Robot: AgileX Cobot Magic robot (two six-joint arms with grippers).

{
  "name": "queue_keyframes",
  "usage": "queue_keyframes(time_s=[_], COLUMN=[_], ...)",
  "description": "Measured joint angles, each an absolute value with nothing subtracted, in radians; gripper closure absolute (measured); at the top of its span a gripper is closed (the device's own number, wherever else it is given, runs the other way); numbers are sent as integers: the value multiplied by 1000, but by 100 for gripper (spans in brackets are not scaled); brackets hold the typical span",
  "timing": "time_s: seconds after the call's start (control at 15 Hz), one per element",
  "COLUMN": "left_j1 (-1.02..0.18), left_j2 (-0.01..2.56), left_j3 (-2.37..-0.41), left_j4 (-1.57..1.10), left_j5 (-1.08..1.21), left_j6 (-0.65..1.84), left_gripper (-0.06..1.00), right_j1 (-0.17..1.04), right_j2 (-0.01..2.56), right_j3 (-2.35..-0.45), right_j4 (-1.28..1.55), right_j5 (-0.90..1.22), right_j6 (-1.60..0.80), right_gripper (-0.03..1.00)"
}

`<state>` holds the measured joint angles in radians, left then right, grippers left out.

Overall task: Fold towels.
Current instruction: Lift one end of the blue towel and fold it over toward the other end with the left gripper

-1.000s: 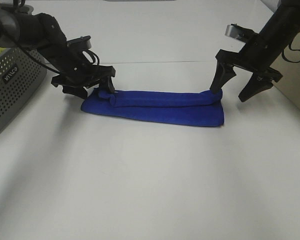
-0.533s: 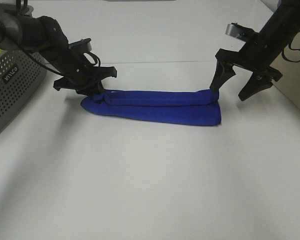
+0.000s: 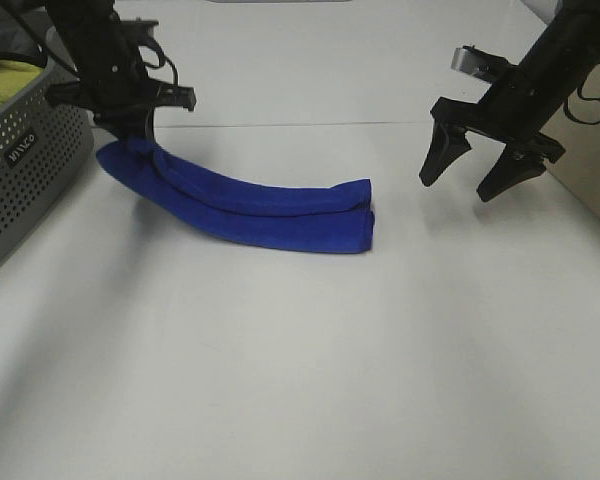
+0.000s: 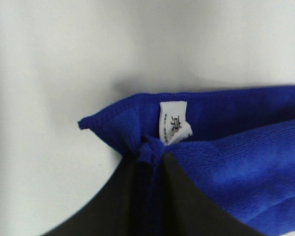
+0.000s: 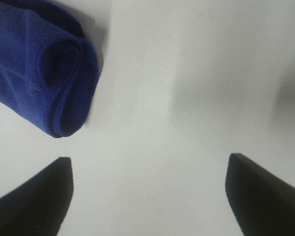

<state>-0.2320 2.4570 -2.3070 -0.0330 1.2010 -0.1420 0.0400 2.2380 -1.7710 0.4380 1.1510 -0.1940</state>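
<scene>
A blue towel, folded into a long strip, lies on the white table. My left gripper is shut on the towel's left end and holds it raised beside the basket. The left wrist view shows the pinched blue cloth with a white label between the black fingers. My right gripper is open and empty, standing to the right of the towel's free end. The right wrist view shows that rolled end apart from the gripper.
A grey perforated basket holding yellow cloth stands at the left edge, close to my left gripper. A beige object sits at the right edge behind the right arm.
My left gripper has moved up and left toward the basket, dragging the towel with it. The towel's right end has slid away from the open right gripper, which stayed put.
</scene>
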Motion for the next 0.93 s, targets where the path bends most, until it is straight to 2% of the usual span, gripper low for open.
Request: queue_keyframes(time_s=[0.33,0.8,0.93], left_j1=[-315,-472,-481], left_j2=[2416,2503,2537], left_j3=[-2398,-2398,-2398], left_j4=[-259,-329,-329], left_j5=[1209,1128,1112], left_j6=[-167,-317,-378], left_gripper=[81,81,75], right_j1=[40,40,40], right_j2=[2238,2238,2238], right_j3=[-1771,-1771,-1771], right_j4=[438,438,438], right_j5=[1153,1161,1165], right_j6=[-194,-194,-194], right_gripper=[15,15,15])
